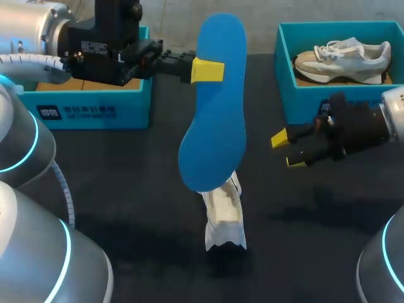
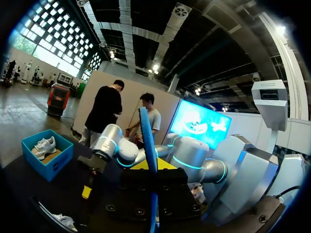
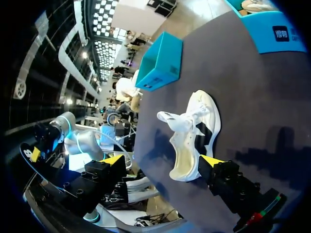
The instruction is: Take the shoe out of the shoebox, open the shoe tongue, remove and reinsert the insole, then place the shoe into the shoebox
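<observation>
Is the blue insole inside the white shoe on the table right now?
No, the left gripper holds the blue insole up in the air, and the white shoe lies apart from it with its inside bare.

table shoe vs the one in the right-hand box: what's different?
Place: the table shoe sits on the dark table; the boxed shoe lies inside the teal shoebox.
Colour: the table shoe is mostly white; the boxed shoe is beige and white.
Visibility: in the head view the table shoe is partly hidden by the blue insole held in the left gripper; the boxed shoe shows whole.
Both are laced sneakers.
</observation>
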You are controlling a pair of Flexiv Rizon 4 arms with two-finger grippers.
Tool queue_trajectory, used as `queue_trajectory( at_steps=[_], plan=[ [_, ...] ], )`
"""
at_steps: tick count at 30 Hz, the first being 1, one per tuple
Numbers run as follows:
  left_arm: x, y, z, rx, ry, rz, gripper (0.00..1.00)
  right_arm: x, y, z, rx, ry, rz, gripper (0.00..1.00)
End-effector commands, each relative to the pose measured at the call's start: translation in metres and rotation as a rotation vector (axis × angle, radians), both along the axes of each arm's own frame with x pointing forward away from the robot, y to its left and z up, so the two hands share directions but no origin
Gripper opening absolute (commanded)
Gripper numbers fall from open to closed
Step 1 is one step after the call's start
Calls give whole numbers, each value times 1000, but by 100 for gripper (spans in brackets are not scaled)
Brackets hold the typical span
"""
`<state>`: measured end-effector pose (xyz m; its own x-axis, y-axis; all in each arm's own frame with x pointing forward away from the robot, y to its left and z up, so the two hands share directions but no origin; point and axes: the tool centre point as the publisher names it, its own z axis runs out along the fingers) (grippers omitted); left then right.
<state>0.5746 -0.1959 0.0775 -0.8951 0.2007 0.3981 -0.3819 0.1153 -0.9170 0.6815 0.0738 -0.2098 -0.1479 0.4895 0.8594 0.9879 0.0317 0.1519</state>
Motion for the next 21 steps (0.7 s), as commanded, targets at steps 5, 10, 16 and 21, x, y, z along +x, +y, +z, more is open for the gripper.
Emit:
queue_trajectory(
  at_steps=[5,10,16,21],
  plan=[
    [0,-1,0,2,0,0,0,5,3,0,-5,5,7,100],
    [0,-1,0,2,0,0,0,4,8,-3,96,49,-25,100],
    [0,-1,0,2,0,0,0,2,17,2,180,107,-47,100],
    [0,-1,0,2,0,0,0,0,22,11,206,141,-48,100]
  ],
)
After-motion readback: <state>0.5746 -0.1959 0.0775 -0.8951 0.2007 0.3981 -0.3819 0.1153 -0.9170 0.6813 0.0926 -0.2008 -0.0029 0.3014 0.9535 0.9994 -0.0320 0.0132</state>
